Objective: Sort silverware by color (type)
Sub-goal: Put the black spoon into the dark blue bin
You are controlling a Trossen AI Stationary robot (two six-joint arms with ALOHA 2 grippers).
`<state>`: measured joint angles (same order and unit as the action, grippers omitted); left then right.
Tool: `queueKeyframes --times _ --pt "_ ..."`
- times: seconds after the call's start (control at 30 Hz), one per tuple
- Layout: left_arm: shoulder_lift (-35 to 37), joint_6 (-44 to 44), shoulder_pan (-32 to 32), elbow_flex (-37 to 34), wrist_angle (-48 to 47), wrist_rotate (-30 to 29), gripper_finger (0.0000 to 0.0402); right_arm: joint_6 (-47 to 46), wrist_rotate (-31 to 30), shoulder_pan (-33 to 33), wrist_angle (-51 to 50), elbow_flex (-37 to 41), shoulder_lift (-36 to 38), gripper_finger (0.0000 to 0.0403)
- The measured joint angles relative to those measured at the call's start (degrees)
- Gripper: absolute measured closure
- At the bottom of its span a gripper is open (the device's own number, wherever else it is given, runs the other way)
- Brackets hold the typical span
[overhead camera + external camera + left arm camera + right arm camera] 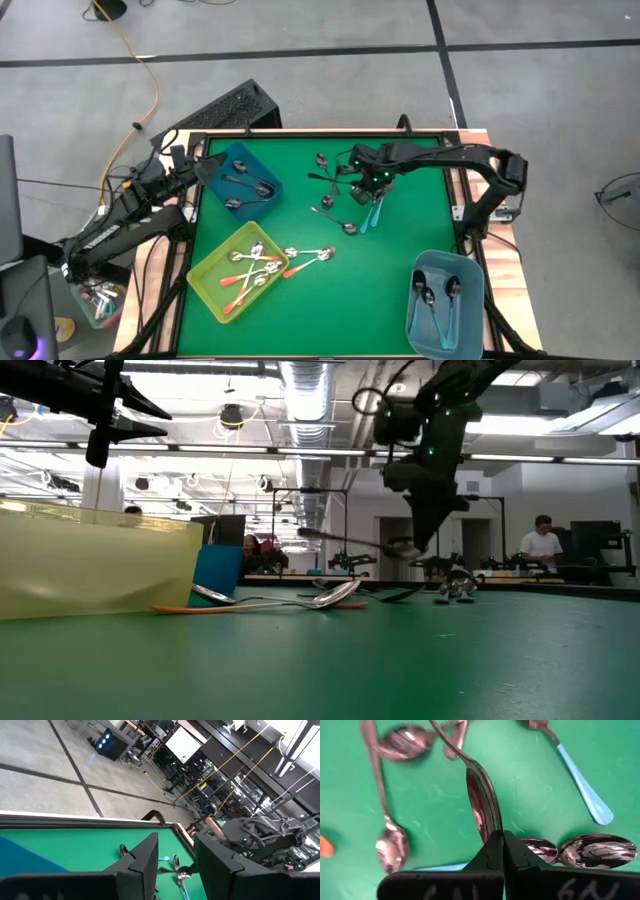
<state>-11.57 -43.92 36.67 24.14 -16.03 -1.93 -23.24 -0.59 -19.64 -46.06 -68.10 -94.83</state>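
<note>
grey spoon point(482, 805) pinched by its bowl in right gripper point(501, 840), lifted off green mat point(400, 230). left gripper point(175, 857) fingers spread over blue bin point(240, 180).

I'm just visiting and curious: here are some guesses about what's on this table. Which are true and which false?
1. The right gripper is shut on a grey spoon. True.
2. The yellow bin holds blue-handled spoons. False: it holds orange-handled spoons.
3. The light blue bin sits at the table's near right corner in the overhead view. True.
4. The left gripper is carrying a spoon. False: its fingers stand apart with nothing between them, beside the dark blue bin.
5. Every spoon is already in a bin. False: several still lie on the green mat, among them a blue-handled spoon.
</note>
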Motion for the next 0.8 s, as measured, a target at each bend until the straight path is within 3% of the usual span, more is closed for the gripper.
queueKeyframes --times 0.53,0.63,0.8 --pt "0.0 0.0 0.0 0.0 0.0 -0.4 0.0292 -24.3 -7.1 9.1 21.2 0.0 -0.2 0.0402" --pt "0.0 0.0 0.0 0.0 0.0 -0.5 0.0292 -26.2 -11.0 10.7 27.4 0.0 -0.1 0.0402" --pt "0.0 0.0 0.0 0.0 0.0 -0.9 0.0292 -26.9 -11.7 11.1 30.5 -4.9 -1.0 0.0402"
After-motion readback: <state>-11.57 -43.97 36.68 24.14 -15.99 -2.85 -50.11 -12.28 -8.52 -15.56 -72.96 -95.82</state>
